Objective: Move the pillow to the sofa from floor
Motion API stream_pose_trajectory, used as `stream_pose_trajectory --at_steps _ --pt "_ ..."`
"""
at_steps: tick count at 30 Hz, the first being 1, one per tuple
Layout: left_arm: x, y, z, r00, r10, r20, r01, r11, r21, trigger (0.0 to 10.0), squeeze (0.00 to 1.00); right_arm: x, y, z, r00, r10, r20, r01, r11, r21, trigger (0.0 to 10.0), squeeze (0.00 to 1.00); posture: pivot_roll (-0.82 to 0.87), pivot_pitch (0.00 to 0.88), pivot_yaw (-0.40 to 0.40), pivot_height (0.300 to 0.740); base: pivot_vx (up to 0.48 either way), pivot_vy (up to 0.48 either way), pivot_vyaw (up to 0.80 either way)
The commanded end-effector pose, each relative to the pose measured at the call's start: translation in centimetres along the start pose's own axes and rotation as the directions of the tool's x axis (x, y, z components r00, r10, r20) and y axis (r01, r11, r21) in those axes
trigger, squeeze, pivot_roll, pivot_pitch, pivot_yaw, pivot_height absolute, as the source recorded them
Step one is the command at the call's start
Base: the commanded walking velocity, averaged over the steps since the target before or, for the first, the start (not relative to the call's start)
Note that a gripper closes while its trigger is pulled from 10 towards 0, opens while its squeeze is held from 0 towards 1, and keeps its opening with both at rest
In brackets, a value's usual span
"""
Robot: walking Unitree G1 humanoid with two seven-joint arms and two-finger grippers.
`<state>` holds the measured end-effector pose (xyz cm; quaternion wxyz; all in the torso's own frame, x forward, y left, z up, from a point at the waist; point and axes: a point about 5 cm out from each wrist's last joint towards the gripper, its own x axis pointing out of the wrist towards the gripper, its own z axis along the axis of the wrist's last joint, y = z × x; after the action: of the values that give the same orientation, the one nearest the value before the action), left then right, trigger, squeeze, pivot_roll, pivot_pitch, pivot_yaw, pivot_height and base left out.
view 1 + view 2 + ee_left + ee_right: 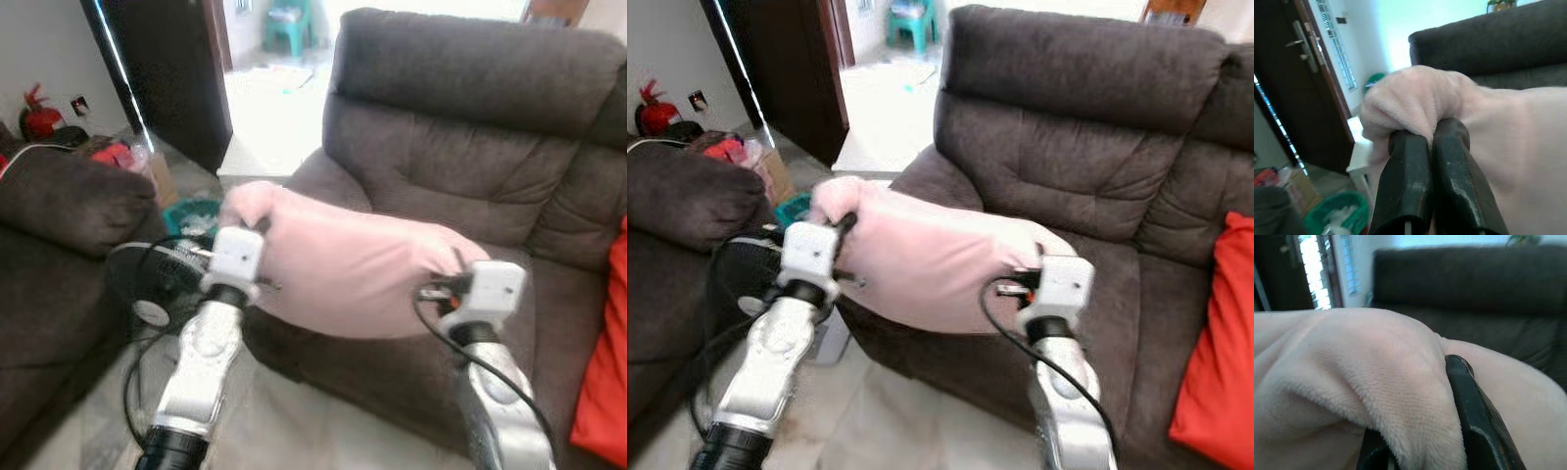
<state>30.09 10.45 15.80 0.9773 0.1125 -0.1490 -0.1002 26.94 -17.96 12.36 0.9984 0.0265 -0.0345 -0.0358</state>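
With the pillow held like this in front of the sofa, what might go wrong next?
1. Each claw, left and right, pinches only an end fold of the pink pillow; the soft plush may slip out.
2. The pillow hangs in the air in front of the sofa seat; released now, it would drop back to the floor.
3. A fan and its cables lie beside the left arm and might snag it.

No text, label, brand, number or sign is showing legibly in any view; nothing readable is appearing anywhere.
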Motion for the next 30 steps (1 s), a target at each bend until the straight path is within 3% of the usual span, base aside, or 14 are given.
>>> stream_pose_trajectory --at_steps 1,30 --pt "0.07 0.38 0.17 1.0 0.003 0.01 -0.003 1.0 0.007 10.0 0.0 0.48 1.32 2.22 0.993 0.042 0.111 -0.047 0.998 0.035 10.0 0.0 0.07 0.026 -0.041 0.74 0.274 0.0 0.0" --pt "0.06 0.16 0.15 1.0 -0.014 0.008 0.014 1.0 0.002 10.0 0.0 0.86 0.85 2.42 0.993 0.003 0.119 -0.01 0.998 0.06 10.0 0.0 0.07 0.019 -0.041 0.74 0.273 0.0 -0.07"
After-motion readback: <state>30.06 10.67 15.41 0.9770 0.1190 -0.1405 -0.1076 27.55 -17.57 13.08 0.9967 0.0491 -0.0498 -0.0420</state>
